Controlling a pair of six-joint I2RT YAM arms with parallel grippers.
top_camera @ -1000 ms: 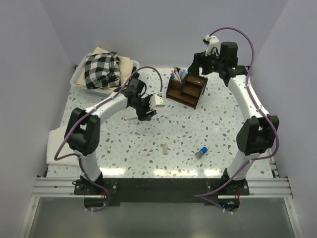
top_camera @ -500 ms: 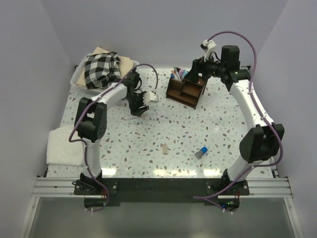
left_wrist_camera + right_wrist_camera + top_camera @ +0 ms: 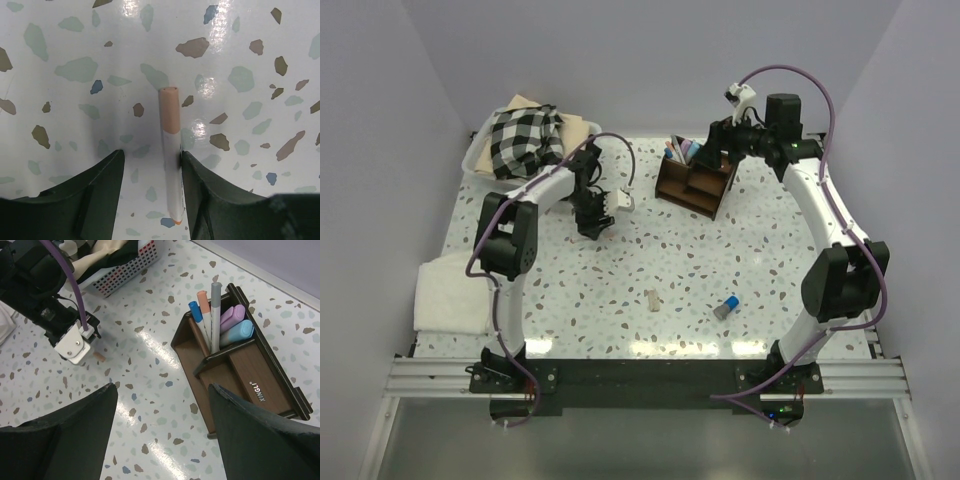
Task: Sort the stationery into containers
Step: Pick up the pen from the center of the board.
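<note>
Left tool (image 3: 151, 161) straddles the pen (image 3: 170, 150), fingers spread, on the surface (image 3: 75, 50) left of the organizer (image 3: 250, 370); right tool (image 3: 162, 390) hangs above the organizer, spread wide.

Only one piece of writing can be read: a small white brand word (image 3: 255, 390), which seems to spell "XINGLI" in capitals with a tiny mark after the last letter. It is printed on the dark brown wooden desk organizer (image 3: 235, 367) and shows in the right wrist view. It sits on the broad panel of the organizer's rear section, running along its length, at the end away from the tall compartment where the pens (image 3: 207, 315) stand. In the top view the organizer (image 3: 695, 188) is too small for the word to be made out.
</note>
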